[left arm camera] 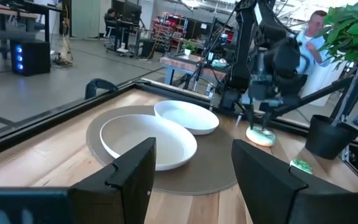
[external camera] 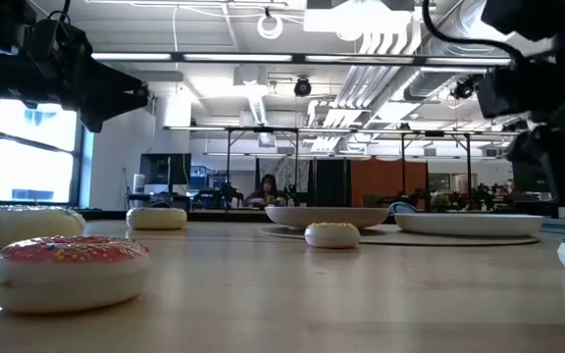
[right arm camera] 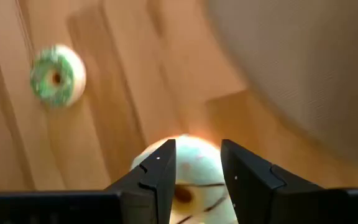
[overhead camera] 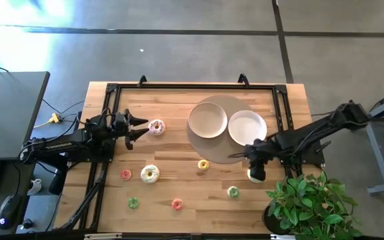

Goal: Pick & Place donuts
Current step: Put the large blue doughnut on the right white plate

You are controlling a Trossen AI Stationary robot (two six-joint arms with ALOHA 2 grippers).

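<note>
We saw the right end effector [right arm camera: 196, 163] poised over a pale cream donut [right arm camera: 197, 171] lying on the table [overhead camera: 179, 160] beside the round mat, its fingers apart either side of the ring. The left end effector [overhead camera: 141, 129] hung open near a pink-iced donut [overhead camera: 157, 127].

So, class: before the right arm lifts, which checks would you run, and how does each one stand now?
1. Right end effector is over a donut: ok, fingers straddle it.
2. Grip closed on that donut: not yet; fingers look parted.
3. White plate free of donuts: ok.
4. Beige plate free of donuts: ok.
5. Green donut apart from the right end effector: ok.
6. Left end effector, open, away from the plates: ok, it is beside the pink donut.
</note>
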